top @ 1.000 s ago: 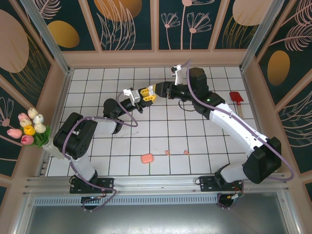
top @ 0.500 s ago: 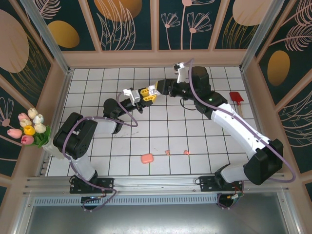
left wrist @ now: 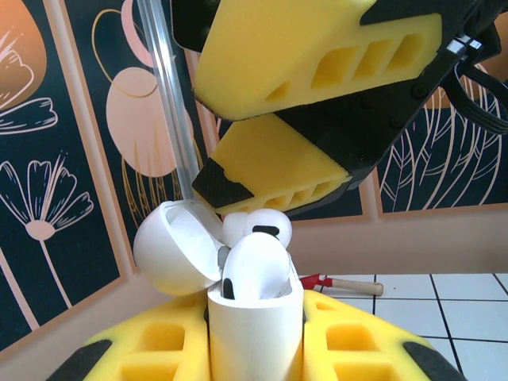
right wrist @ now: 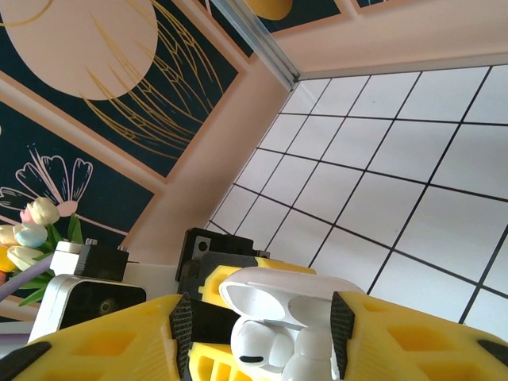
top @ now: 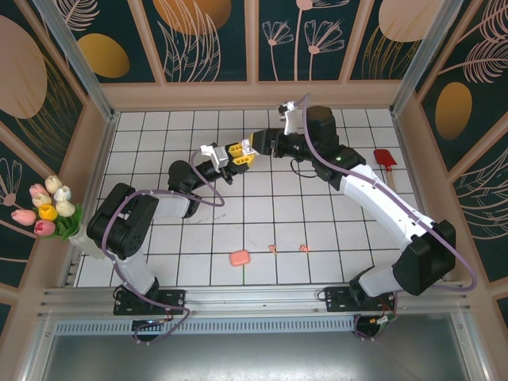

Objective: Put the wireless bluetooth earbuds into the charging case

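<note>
The left arm [top: 131,226] is folded at the elbow and the right arm [top: 381,208] is stretched long, with both wrists turned inward so that the grippers meet tip to tip. The left gripper [top: 236,153] is clamped on a white charging case [left wrist: 255,329]. The right gripper [top: 255,146] is held with its jaws parted, its yellow fingers [right wrist: 103,341] set to either side of the left gripper's tip.

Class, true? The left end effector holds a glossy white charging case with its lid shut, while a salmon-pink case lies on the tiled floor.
No: the left wrist view shows the glossy white charging case in the left end effector with its lid open. The salmon-pink case does lie on the tiled floor.
</note>
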Available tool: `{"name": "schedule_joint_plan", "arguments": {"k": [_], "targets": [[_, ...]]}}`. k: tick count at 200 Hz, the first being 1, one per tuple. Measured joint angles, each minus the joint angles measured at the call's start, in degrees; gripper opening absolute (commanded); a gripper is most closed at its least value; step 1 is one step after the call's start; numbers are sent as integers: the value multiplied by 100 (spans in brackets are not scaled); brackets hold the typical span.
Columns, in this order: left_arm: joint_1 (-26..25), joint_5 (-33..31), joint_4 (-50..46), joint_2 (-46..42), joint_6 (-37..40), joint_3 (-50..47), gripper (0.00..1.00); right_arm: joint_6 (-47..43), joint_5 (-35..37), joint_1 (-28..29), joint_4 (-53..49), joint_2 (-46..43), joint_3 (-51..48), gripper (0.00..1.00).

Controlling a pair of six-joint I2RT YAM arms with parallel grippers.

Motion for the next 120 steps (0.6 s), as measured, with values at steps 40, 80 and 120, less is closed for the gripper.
{"name": "schedule_joint_plan", "arguments": {"k": [40, 80, 120], "targets": [[0, -2, -20, 9, 0, 0, 0, -39, -138, 0, -4, 37, 0, 52], [0, -2, -37, 11, 0, 0, 0, -195, -404, 0, -162, 144, 85, 52], [0, 0, -68, 9, 2, 0, 0, -323, -531, -7, -328, 208, 164, 52]]}}
